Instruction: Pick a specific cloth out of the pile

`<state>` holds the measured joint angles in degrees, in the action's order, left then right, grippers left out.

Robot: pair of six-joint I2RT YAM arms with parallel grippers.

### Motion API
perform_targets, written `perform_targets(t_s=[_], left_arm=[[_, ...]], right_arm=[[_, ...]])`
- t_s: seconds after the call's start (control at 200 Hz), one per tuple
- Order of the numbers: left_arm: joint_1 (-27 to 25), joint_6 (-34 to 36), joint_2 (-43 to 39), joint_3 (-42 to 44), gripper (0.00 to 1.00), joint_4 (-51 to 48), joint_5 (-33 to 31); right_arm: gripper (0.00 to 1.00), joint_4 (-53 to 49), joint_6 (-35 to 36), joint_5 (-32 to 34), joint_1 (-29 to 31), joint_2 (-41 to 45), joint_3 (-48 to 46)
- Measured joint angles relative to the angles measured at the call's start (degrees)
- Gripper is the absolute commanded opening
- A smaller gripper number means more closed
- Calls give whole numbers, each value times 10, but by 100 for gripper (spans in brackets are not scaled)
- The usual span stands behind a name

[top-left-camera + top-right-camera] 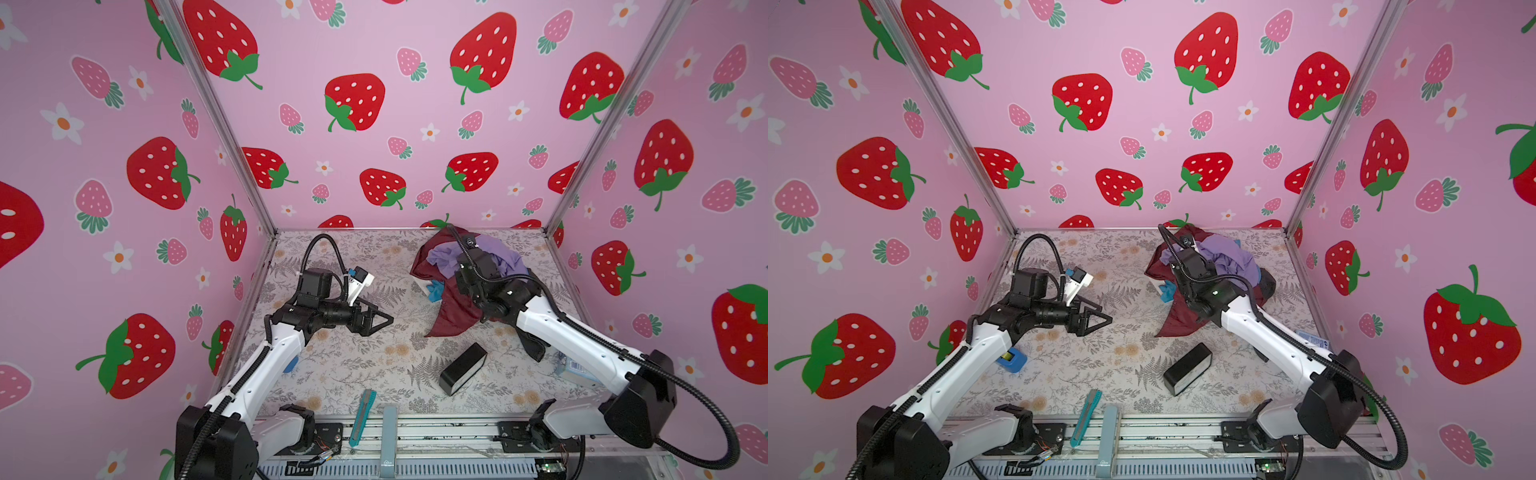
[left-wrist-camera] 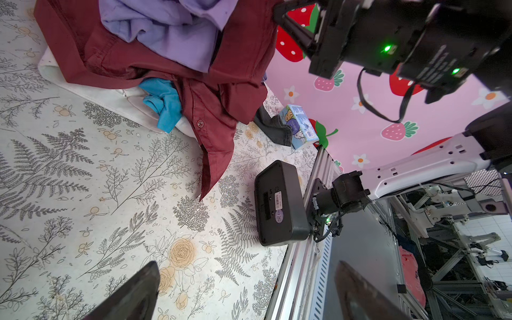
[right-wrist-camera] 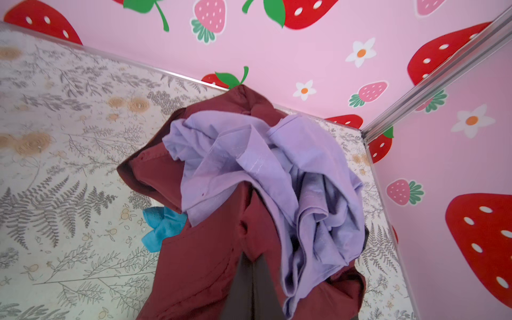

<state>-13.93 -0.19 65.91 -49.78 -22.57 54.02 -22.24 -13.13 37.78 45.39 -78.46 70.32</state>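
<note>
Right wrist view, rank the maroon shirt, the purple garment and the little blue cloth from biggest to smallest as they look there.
1. Maroon shirt, spreads over the middle of the picture, though its lower part lies close to the camera.
2. Purple garment, draped over the maroon shirt, nearly as big.
3. Blue cloth, clearly smallest, only a bit peeks out.

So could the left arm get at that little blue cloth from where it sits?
Probably yes: the bare table lies between the left gripper and the blue cloth, which pokes out at the pile's near edge.
</note>
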Motion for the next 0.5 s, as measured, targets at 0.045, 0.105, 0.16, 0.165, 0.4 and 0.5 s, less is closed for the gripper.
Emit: perform_targets(t_s=[0.045,0.105,0.16,0.165,0.4,0.5], left_arm=[[0,0,0,0,99,0,0],[-1,0,0,0,99,0,0],[-1,0,0,0,99,0,0],[-1,0,0,0,99,0,0],[-2,0,0,0,99,0,0],[-3,0,-1,0,99,0,0]], right_arm=[[0,0,8,3,0,10,8],[0,1,15,5,0,20,19],[0,2,25,7,0,27,30],[0,2,25,7,0,27,31],[0,3,60,7,0,36,90],[0,3,74,6,0,36,121]])
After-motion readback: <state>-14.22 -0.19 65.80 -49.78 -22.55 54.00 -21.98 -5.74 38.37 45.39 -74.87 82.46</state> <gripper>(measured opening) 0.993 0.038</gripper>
